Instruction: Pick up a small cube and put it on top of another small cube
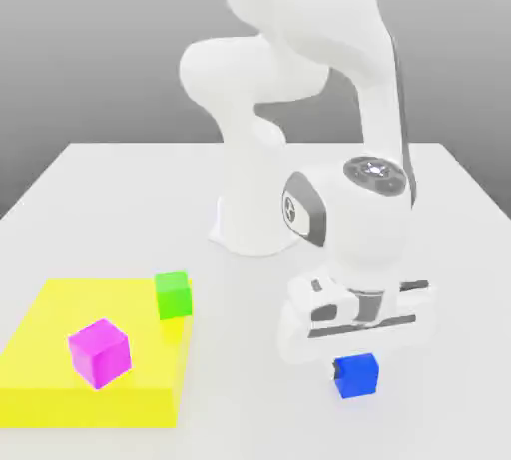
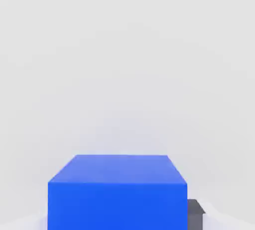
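Note:
The small blue cube [image 1: 356, 375] is on the white table near the front, at the exterior view's right. My gripper [image 1: 355, 360] comes straight down over it, the white hand just above the cube's top. In the hand view the blue cube [image 2: 117, 191] sits between the jaws, and one grey fingertip [image 2: 195, 213] lies against its side. The gripper looks shut on the cube. The magenta cube [image 1: 100, 352] rests on a flat yellow slab [image 1: 60, 388] at the exterior view's left, well apart from the gripper.
A green cube [image 1: 173, 294] stands at the yellow slab's far corner, between the magenta cube and the arm's white base [image 1: 250, 224]. Bare white table [image 1: 250, 388] lies between the slab and the blue cube.

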### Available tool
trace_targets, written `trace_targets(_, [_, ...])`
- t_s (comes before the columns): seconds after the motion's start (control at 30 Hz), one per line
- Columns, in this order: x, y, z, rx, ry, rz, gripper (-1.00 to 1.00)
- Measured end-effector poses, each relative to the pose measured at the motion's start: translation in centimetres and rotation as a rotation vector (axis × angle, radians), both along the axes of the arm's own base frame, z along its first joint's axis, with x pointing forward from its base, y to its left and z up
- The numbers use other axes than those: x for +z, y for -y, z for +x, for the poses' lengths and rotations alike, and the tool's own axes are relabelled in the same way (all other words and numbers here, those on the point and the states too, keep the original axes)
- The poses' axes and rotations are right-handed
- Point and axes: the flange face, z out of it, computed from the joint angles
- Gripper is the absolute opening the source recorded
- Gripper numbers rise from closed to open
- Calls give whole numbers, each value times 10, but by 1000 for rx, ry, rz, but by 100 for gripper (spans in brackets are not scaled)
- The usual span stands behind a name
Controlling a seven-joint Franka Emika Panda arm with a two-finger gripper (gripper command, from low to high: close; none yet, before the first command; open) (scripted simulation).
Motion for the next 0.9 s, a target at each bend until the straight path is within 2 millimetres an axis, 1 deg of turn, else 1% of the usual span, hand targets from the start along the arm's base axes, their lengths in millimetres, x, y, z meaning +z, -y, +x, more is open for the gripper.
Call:
trace_targets(0.07, [16, -1, 1, -1, 0, 2, -100])
trace_targets(0.2, [55, 1, 1, -2, 0, -1, -100])
trace_targets(0.23, [63, 13, 8, -47, 1, -5, -100])
trace_targets(0.27, [72, 31, 18, -113, 1, -9, -100])
trace_targets(0.33, [90, 86, 39, -292, 2, -15, -100])
trace_targets(0.43, [119, 163, 56, -539, 2, -19, -100])
trace_targets(0.5, [139, 214, 59, -699, 1, -17, -100])
trace_targets(0.6, [172, 293, 49, -942, 0, -6, -100])
trace_targets(0.63, [175, 309, 45, -993, 0, -2, -100])
trace_targets(0.67, [170, 313, 45, -1010, -1, 0, -100])
trace_targets(0.73, [145, 317, 45, -1024, -1, 1, -100])
trace_targets(0.77, [132, 316, 45, -1024, -1, 1, 100])
trace_targets(0.9, [132, 316, 45, -1022, -1, 1, 100])
